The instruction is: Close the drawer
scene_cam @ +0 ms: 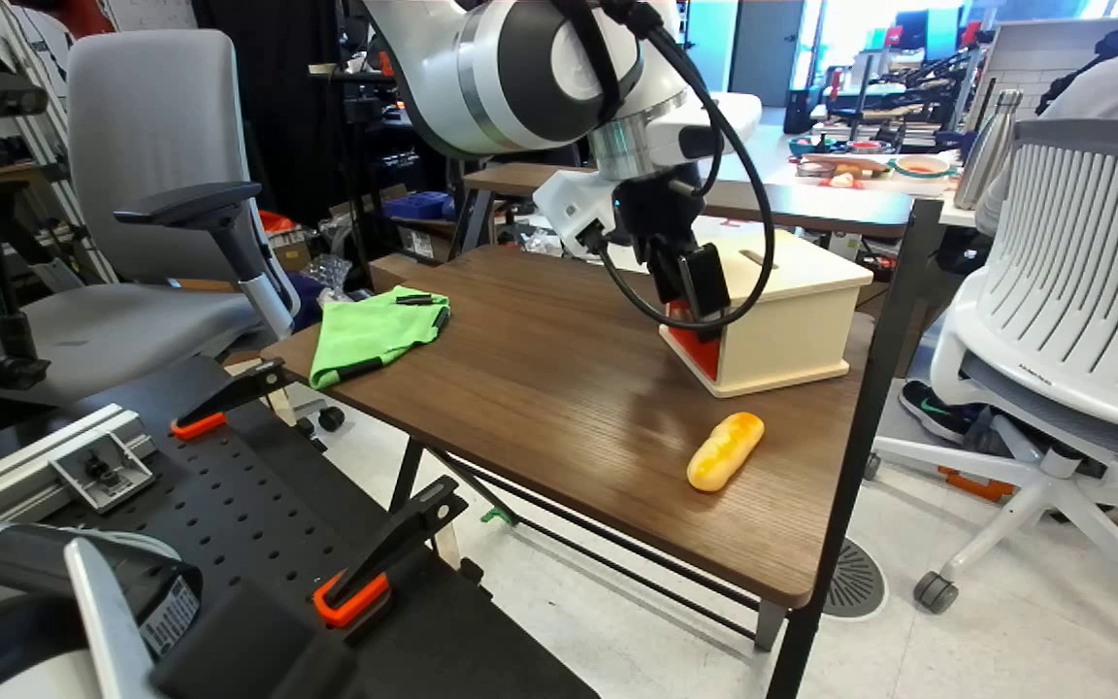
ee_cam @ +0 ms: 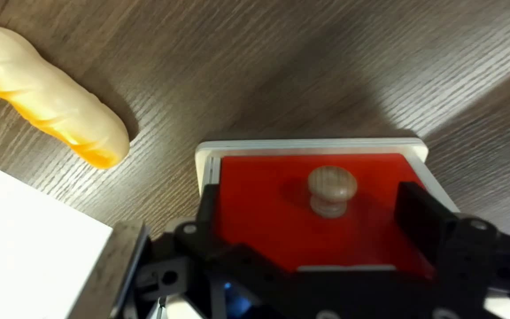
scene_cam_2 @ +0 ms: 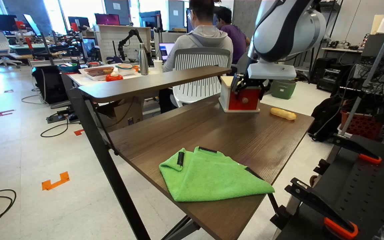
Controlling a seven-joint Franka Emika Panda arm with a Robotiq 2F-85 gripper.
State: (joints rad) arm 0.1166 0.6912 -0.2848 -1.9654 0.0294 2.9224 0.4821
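The drawer's orange-red front panel (ee_cam: 264, 199) with a round wooden knob (ee_cam: 332, 184) sits within the frame of a pale wooden box (scene_cam: 787, 335). It looks about level with the frame. The panel also shows in both exterior views (scene_cam_2: 235, 104) (scene_cam: 700, 351). My gripper (ee_cam: 310, 190) is open in front of the panel. Its two black fingers stand apart on either side of the knob and do not touch it. In the exterior views the gripper (scene_cam_2: 249, 90) hangs close to the box front. The fingers and gripper body hide the panel's upper part and side edges.
A yellow bread-like object (scene_cam: 726, 451) lies on the brown table (scene_cam: 559, 369) near the box. A green cloth (scene_cam_2: 212, 176) lies at the table's far end from it. A raised brown shelf (scene_cam_2: 152, 83) runs along one side. A black cable (scene_cam: 763, 194) loops from the arm.
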